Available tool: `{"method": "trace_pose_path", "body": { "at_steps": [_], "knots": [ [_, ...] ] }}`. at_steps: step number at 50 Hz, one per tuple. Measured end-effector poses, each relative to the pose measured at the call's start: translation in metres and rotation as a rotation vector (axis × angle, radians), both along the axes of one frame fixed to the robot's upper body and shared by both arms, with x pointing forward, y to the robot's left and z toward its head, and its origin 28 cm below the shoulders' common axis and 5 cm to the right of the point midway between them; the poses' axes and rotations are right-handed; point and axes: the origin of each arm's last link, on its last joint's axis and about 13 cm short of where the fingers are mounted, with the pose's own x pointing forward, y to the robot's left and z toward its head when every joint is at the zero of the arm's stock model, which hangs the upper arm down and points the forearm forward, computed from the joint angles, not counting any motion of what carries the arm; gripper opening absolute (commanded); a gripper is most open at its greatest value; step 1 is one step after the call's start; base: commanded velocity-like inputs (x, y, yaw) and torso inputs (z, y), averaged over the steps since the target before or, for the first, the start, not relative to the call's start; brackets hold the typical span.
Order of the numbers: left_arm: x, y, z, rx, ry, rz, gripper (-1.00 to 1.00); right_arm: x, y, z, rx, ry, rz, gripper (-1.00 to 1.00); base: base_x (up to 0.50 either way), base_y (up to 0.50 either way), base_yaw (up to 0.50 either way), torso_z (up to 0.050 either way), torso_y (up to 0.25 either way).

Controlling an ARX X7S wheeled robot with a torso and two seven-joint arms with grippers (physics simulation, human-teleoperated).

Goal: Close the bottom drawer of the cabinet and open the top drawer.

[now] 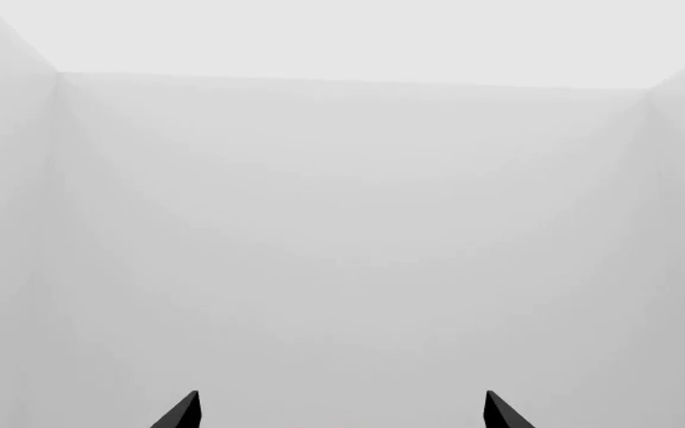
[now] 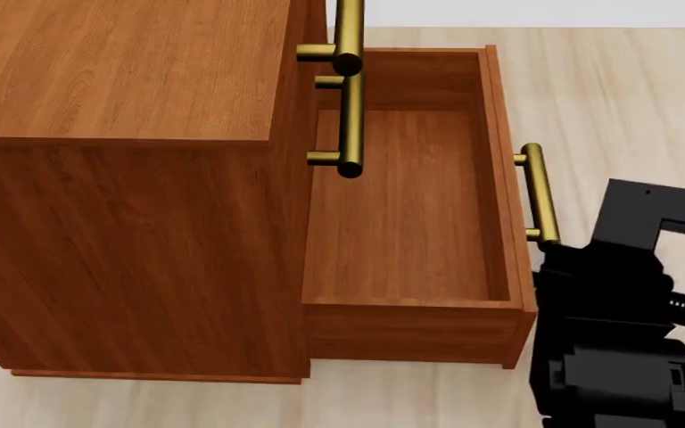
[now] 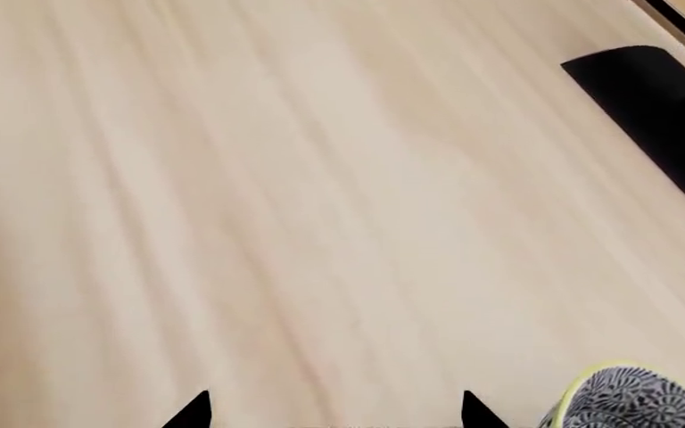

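In the head view the reddish-brown cabinet (image 2: pixel 128 134) fills the left side. Its bottom drawer (image 2: pixel 402 214) is pulled far out to the right and shows an empty inside, with its brass handle (image 2: pixel 538 192) on the front. The top drawer's handle (image 2: pixel 349 36) and the middle drawer's handle (image 2: pixel 351 125) sit close to the cabinet front, so both drawers look shut. My left gripper (image 1: pixel 342 412) is open and empty and faces bare white walls. My right gripper (image 3: pixel 336 412) is open and empty over the pale wooden floor. Only my right gripper shows clearly in the head view.
A black part of the robot (image 2: pixel 623 339) sits just right of the open drawer's front. In the right wrist view a black slab (image 3: pixel 664 116) lies on the floor and a patterned round object with a yellow-green rim (image 3: pixel 634 399) is by the fingertips.
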Motion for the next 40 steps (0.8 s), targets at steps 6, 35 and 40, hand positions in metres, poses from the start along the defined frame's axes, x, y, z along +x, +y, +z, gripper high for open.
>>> {"method": "trace_pose_path", "body": {
  "at_steps": [6, 35, 40],
  "knots": [
    [0.0, 0.0, 0.0, 0.0, 0.0, 0.0, 1.0, 0.001, 0.0, -0.003, 0.008, 0.005, 0.005, 1.0, 0.0, 0.0, 0.0, 0.0, 0.0],
    [0.0, -0.001, 0.001, 0.003, -0.002, 0.0, 1.0, 0.004, 0.014, -0.006, 0.069, -0.004, 0.158, 1.0, 0.0, 0.0, 0.0, 0.0, 0.0],
    [0.0, -0.001, 0.0, 0.003, -0.002, 0.0, 1.0, 0.005, 0.017, -0.006, 0.075, -0.006, 0.191, 1.0, 0.0, 0.0, 0.0, 0.0, 0.0]
  ]
}}
